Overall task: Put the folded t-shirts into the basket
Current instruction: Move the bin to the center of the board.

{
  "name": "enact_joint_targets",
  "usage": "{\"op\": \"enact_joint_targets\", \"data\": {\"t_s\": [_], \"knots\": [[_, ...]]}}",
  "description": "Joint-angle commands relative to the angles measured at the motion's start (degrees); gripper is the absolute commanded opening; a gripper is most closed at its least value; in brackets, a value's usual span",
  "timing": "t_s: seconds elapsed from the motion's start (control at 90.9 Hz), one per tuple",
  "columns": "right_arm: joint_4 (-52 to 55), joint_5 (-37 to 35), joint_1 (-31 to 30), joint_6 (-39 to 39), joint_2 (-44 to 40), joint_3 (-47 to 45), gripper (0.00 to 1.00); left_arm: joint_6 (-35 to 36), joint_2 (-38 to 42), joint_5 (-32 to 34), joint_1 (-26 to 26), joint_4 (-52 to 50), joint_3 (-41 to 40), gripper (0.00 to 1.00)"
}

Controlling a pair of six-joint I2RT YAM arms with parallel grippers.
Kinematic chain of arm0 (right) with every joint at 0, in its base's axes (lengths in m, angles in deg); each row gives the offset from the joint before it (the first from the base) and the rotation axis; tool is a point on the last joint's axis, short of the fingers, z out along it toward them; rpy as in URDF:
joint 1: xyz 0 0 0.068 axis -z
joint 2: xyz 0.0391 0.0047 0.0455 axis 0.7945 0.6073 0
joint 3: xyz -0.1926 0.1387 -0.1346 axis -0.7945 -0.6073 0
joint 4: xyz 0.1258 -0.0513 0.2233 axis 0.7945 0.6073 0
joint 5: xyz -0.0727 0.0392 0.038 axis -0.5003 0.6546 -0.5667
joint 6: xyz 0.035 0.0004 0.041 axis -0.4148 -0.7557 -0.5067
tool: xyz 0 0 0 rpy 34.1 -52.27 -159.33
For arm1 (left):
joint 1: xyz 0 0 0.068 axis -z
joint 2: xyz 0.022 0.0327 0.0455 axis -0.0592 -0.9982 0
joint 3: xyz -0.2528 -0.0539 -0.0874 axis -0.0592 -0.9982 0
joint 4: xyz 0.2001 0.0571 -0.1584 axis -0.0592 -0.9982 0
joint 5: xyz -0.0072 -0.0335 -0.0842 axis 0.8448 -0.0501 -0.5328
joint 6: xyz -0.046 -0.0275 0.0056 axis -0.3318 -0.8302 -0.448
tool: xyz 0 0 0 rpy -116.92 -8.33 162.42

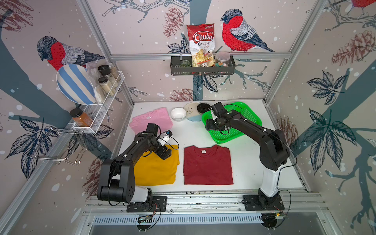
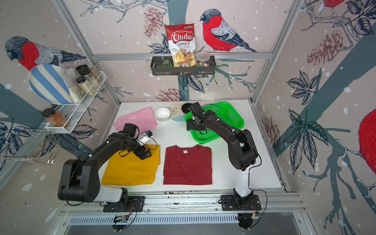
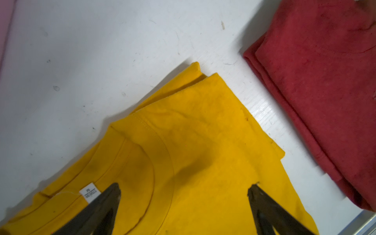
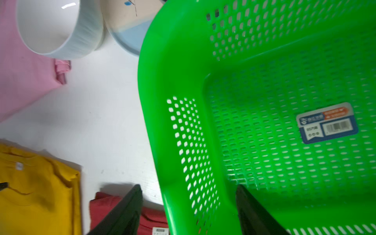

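The white bench (image 1: 203, 134) carries three folded shirts: a mustard t-shirt (image 1: 156, 168) at the near left; a dark red t-shirt (image 1: 207, 166) just beside it, apart; a pink t-shirt (image 1: 154, 120) at the far left; beyond, a white bowl (image 1: 178, 114) next to a plate (image 1: 189, 112); a black bowl (image 1: 203, 107) overlaps the plate's edge; a green basket (image 1: 251, 116) sits askew at the far right.

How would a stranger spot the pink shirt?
On the white tabletop, in the far left corner below the white wire rack, lies the folded light pink cotton t-shirt, beside a small white bowl. The other shirts, nearer the front, are mustard yellow and dark red.
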Motion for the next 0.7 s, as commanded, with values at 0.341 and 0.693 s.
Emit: {"op": "enact_joint_targets", "data": {"t_s": [0.341,0.693], "knots": [[-3.09,-11.15,-6.66,-16.21,8.04,3.53,0.30,0.81,0.08,-1.28,0.15,-1.16,0.34,0.97],[5.21,-15.93,-11.46,-23.78,17.80,20.13,0.34,1.07,0.33,-1.86,0.10,-1.55,-0.22,0.97]]}}
